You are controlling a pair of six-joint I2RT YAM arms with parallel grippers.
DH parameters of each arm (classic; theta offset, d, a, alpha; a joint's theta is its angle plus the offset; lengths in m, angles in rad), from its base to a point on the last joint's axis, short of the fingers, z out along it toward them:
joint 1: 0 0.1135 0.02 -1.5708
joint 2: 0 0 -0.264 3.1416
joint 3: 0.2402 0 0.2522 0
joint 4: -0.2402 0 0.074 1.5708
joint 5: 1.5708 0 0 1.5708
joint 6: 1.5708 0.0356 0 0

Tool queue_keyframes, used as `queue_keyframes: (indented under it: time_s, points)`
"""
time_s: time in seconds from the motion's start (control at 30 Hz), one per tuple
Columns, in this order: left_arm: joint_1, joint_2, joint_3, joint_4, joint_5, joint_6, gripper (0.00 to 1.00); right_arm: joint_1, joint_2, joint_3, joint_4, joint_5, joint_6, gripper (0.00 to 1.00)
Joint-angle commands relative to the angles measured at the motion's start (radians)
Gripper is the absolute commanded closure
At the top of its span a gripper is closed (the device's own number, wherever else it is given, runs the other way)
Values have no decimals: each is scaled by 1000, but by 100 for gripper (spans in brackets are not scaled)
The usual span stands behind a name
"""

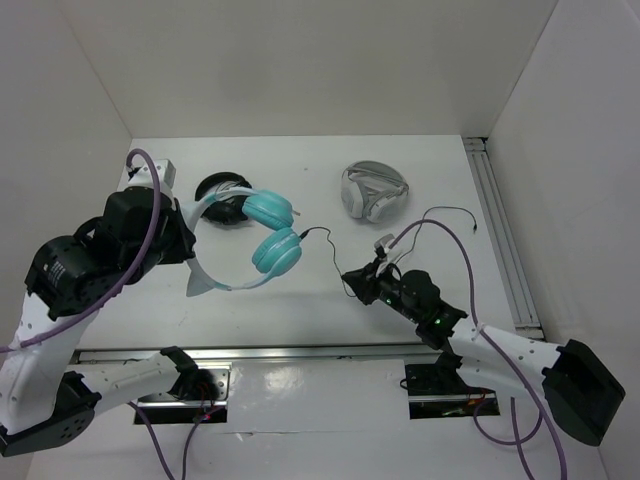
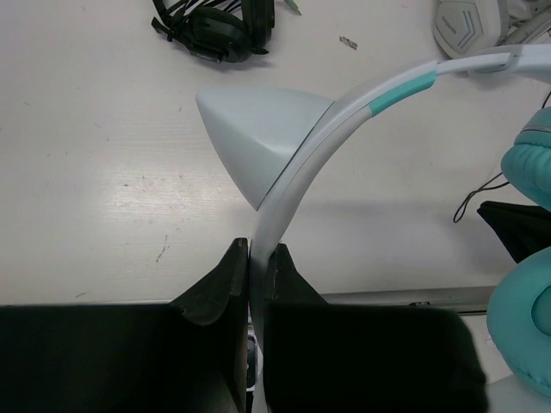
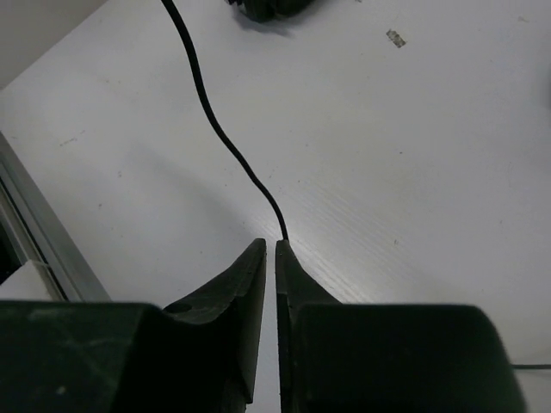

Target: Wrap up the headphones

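The headphones (image 1: 272, 232) have two teal ear cups and a pale headband with cat-ear points, and they hang above the table. My left gripper (image 1: 188, 243) is shut on the headband (image 2: 297, 176), just below one cat-ear point (image 2: 250, 138). The ear cups show at the right edge of the left wrist view (image 2: 527, 172). The thin black cable (image 1: 335, 250) runs from the lower cup to my right gripper (image 1: 352, 277). In the right wrist view, the right gripper (image 3: 275, 247) is slightly open at the cable (image 3: 215, 125), whose end vanishes at the fingertips.
Black headphones (image 1: 222, 190) lie at the back left, behind the teal pair, and show in the left wrist view (image 2: 219, 26). Grey-and-white headphones (image 1: 373, 192) lie at the back right. A metal rail (image 1: 500, 230) runs along the table's right side.
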Motion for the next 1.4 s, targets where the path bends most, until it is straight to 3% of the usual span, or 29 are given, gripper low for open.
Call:
queue_keyframes:
  time_s: [0.0,0.1,0.13,0.17,0.2,0.23,0.5,0.57,0.7,0.77,0.83,0.93,0.97,1.17,1.3,1.37]
  points:
    - [-2,-29,3,91,-18,-52,100,6,-47,-4,24,41,13,84]
    - [-2,-29,-9,100,-9,-63,100,6,-56,-4,10,41,4,84]
    - [-2,-29,-20,101,-8,-63,100,6,-47,6,10,41,4,79]
    - [-2,-29,-20,101,-8,-63,100,6,-30,6,10,41,4,44]
    - [-2,-29,-20,101,-8,-63,100,6,-19,18,10,21,4,28]
    - [-2,-29,-20,101,-8,-63,100,-3,-7,19,10,11,4,23]
    - [-2,-38,-2,101,21,-54,100,-3,154,57,111,-16,4,20]
    - [-2,-39,8,101,21,-54,100,-3,209,66,150,-16,4,26]
    - [-2,-39,8,101,11,-54,100,-3,294,66,217,-60,4,56]
    - [-2,-39,8,101,11,-54,100,-3,337,66,263,-60,18,58]
    - [-2,-39,-2,113,21,-54,100,-3,357,66,288,-60,18,72]
    - [-2,-39,-11,113,21,-54,100,-3,366,57,288,-48,28,81]
    - [-2,-39,-21,113,21,-54,100,-3,355,57,288,-25,28,97]
    - [-2,-48,-86,149,-45,-20,100,35,153,129,2,148,19,100]
    - [-2,-57,-190,263,-39,31,100,120,1,241,-352,491,19,100]
    - [-2,-48,-250,288,-57,51,100,140,-34,348,-471,568,19,100]
